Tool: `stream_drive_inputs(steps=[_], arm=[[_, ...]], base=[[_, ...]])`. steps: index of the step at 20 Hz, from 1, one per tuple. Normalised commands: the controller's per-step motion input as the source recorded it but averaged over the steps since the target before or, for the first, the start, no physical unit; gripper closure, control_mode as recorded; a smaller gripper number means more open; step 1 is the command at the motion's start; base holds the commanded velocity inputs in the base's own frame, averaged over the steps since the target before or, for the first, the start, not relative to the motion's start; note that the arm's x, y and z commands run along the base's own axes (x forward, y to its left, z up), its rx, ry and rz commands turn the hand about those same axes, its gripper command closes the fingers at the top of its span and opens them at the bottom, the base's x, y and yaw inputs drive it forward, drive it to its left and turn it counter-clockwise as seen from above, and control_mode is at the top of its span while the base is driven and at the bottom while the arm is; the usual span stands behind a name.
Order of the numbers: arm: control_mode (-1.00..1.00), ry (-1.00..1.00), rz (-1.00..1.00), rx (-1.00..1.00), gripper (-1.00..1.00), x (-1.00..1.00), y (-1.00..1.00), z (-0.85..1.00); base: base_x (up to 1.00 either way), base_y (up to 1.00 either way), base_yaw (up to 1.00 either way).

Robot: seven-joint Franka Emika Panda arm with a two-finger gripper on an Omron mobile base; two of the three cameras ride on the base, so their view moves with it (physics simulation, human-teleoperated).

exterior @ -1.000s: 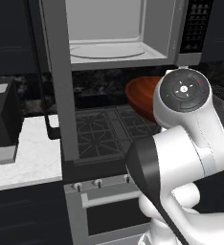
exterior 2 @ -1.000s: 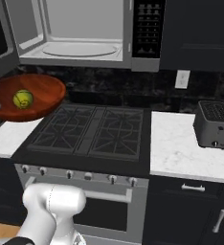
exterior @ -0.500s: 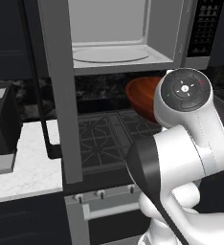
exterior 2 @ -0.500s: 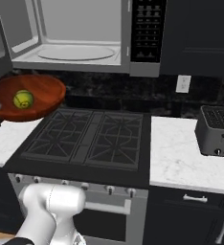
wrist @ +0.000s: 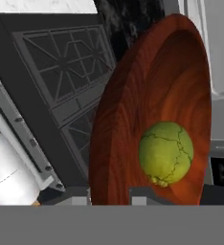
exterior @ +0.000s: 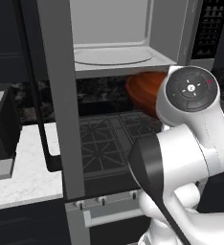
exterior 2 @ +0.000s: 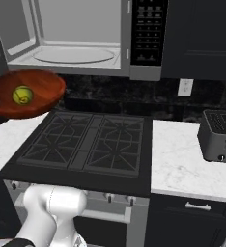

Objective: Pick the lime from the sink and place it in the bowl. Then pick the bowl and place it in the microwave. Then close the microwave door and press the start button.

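The red-brown bowl [exterior 2: 42,91] hangs in the air just below and in front of the open microwave [exterior 2: 76,50], over the stove's left edge. In the bowl lies the lime [exterior 2: 22,95] [wrist: 165,153]. My gripper [wrist: 111,196] is shut on the bowl's [wrist: 147,110] near rim, one fingertip on each side of it. In the left base view my arm hides most of the bowl [exterior: 143,87]. The microwave door [exterior: 61,119] stands swung open, seen edge-on, and the black button panel [exterior 2: 145,34] sits right of the cavity. The sink is out of view.
A black gas stove [exterior 2: 86,142] lies under the microwave between white marble counters [exterior 2: 182,166]. A grey toaster [exterior 2: 220,136] stands on the right counter. A dark box-shaped appliance [exterior: 1,127] sits on the left counter. Dark cabinets fill the upper right.
The whole picture has shifted a little and the microwave looks nearer, so the base has moved. The bowl with the lime stays in my grip at about the same place.
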Motion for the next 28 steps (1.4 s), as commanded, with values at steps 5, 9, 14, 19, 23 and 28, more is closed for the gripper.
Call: stream_drive_inputs(steps=[5,9,14,19,23,28], arm=[[-1.00,-0.28,0.12,0.00,1.00,0.78,-0.02,0.88],[-1.00,-0.13,0.17,0.00,1.00,1.00,-0.26,0.40],[-1.00,0.08,0.13,-0.02,1.00,1.00,-0.07,-0.10],[-1.00,0.13,0.07,-0.04,1.00,1.00,-0.04,0.00],[-1.00,0.02,0.05,-0.07,1.00,1.00,-0.04,0.00],[-1.00,0.08,0.11,-0.12,1.00,1.00,-0.01,-0.20]], base=[[0.00,0.00,0.00],[0.00,0.00,0.00],[0.00,0.00,0.00],[0.00,0.00,0.00],[0.00,0.00,0.00],[0.00,0.00,0.00]])
